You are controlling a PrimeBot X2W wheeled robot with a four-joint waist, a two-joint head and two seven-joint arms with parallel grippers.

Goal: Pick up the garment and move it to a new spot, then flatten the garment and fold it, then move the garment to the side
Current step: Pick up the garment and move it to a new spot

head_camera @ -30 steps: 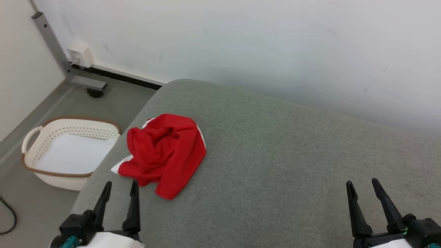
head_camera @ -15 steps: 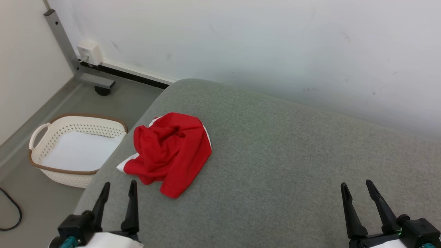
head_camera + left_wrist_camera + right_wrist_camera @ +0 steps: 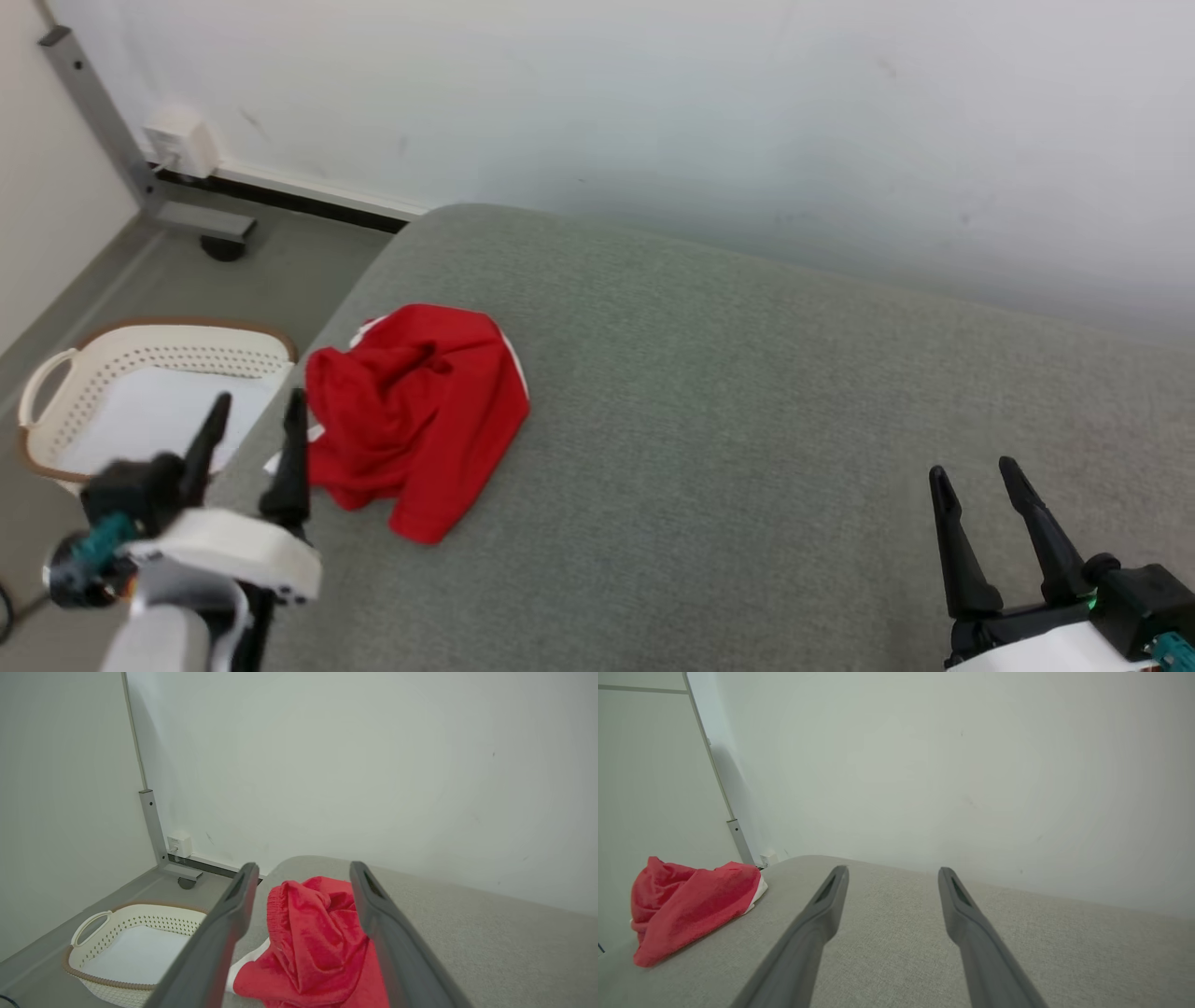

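Red crumpled fabric garment [image 3: 420, 401] lies ungrasped, your left gripper [image 3: 260, 399] and right gripper [image 3: 971, 467] both spread empty: all steps remain.

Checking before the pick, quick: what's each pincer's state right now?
Left pincer: open, empty, close to the garment.
Right pincer: open, empty.
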